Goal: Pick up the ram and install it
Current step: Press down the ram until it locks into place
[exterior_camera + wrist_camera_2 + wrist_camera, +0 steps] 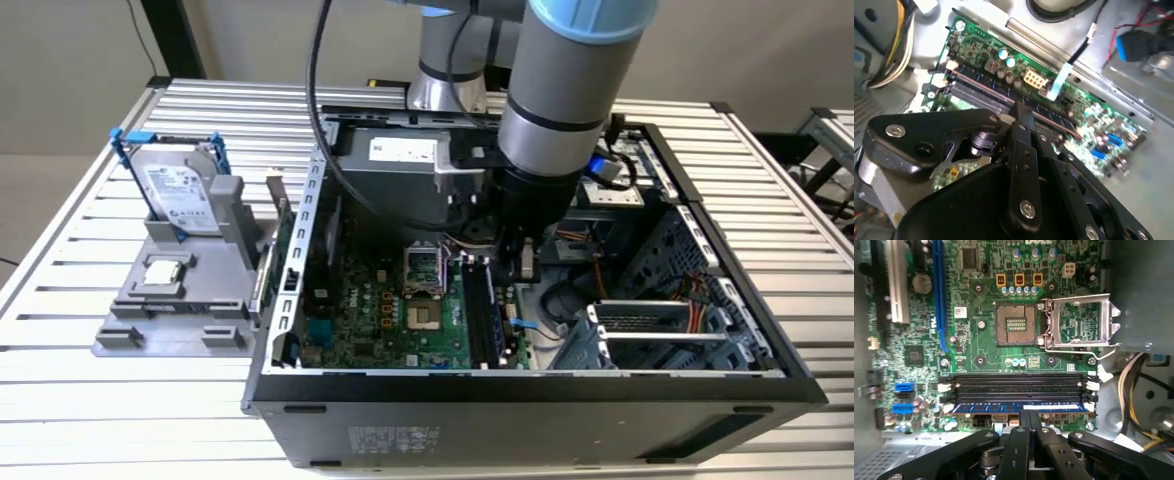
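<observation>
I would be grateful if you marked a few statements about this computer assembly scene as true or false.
1. The hard drive stands in the grey holder outside the case. True.
2. The processor socket holds a chip under a closed cover. False: the socket is empty and its metal cover frame is swung open.
3. The ram lies on the table beside the case. False: it sits along the memory slot nearest the gripper, whose fingers are closed at its edge.
4. The gripper is down inside the open case, over the motherboard. True.
</observation>
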Robot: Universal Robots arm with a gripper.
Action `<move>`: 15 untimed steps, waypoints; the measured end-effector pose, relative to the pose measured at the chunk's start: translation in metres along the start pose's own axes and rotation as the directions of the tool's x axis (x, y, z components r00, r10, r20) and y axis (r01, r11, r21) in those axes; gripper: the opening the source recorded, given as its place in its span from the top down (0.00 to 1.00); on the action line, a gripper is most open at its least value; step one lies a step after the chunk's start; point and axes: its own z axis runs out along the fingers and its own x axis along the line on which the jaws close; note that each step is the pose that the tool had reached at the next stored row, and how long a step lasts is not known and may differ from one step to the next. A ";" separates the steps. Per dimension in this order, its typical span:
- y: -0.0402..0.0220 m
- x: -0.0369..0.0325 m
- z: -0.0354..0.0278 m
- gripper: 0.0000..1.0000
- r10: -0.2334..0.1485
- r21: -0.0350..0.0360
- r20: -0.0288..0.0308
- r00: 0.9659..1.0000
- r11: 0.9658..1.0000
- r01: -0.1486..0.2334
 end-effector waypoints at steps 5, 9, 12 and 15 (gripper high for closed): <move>-0.0004 0.0004 -0.0226 1.00 0.000 0.000 0.000 1.000 1.000 0.000; -0.0007 0.0008 -0.0411 1.00 0.000 0.000 0.000 1.000 1.000 0.000; -0.0009 0.0011 -0.0548 1.00 0.000 0.000 0.000 1.000 1.000 0.000; -0.0011 0.0014 -0.0681 1.00 0.000 0.000 0.000 1.000 1.000 0.000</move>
